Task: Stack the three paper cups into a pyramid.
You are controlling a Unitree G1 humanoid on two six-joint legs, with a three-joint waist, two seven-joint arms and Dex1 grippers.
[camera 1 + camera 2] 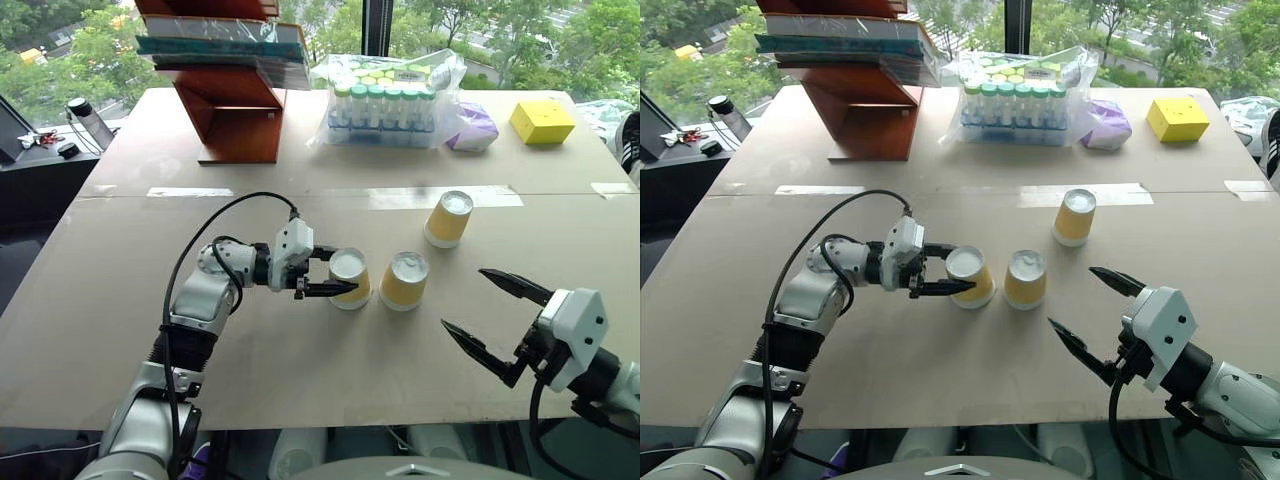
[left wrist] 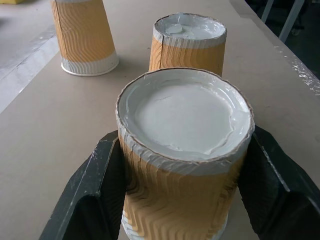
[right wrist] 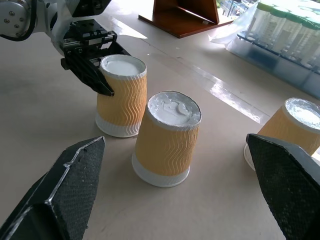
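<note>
Two cups point(image 1: 377, 279) abreast, third point(image 1: 448, 219) behind-right.

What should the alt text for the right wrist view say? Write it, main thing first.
Three upside-down yellow-orange paper cups stand on a tan table: the left gripper clasps the first cup, the second cup stands close beside it, the third cup apart. The right gripper hangs wide open in the foreground.

Head views: a stereo pair, high above the table point(image 1: 300, 370), facing forward and down over both arms.
Left wrist view: close, low, looking along its fingers point(image 2: 90, 200) at the nearest cup point(image 2: 185, 150).
Right wrist view: low, farther back.
Shared: the three paper cups point(image 3: 167, 140).
</note>
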